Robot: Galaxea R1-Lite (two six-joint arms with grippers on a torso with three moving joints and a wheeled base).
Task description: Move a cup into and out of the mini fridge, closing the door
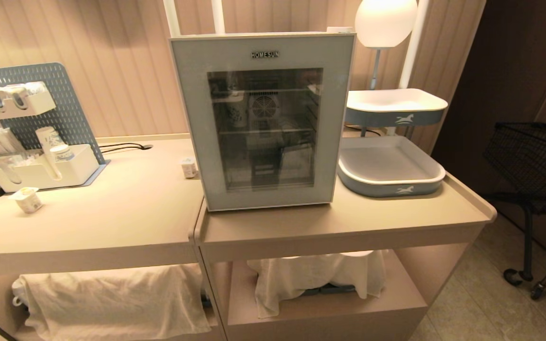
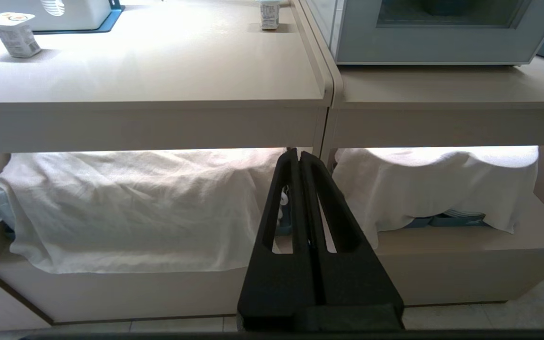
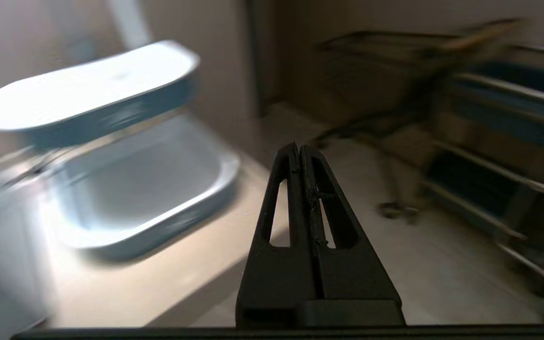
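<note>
The white mini fridge (image 1: 265,43) stands in the middle of the counter, its grey-blue door (image 1: 192,123) shut around the dark glass. One small white cup (image 1: 188,167) sits against the fridge's left side, also seen in the left wrist view as a cup (image 2: 269,13). A second cup with a yellow-orange lid (image 1: 27,199) (image 2: 14,34) stands far left on the counter. Neither gripper shows in the head view. My left gripper (image 2: 299,153) is shut and empty, low in front of the cloth-covered lower shelf. My right gripper (image 3: 299,147) is shut and empty, off the counter's right end near the trays.
A pegboard organiser with tall paper cups (image 1: 48,142) stands at the back left. Two blue-and-white trays (image 1: 391,166) sit right of the fridge, under a lamp (image 1: 385,21). A black wire cart (image 1: 533,156) stands on the floor at right. White cloths (image 1: 112,298) cover the lower shelves.
</note>
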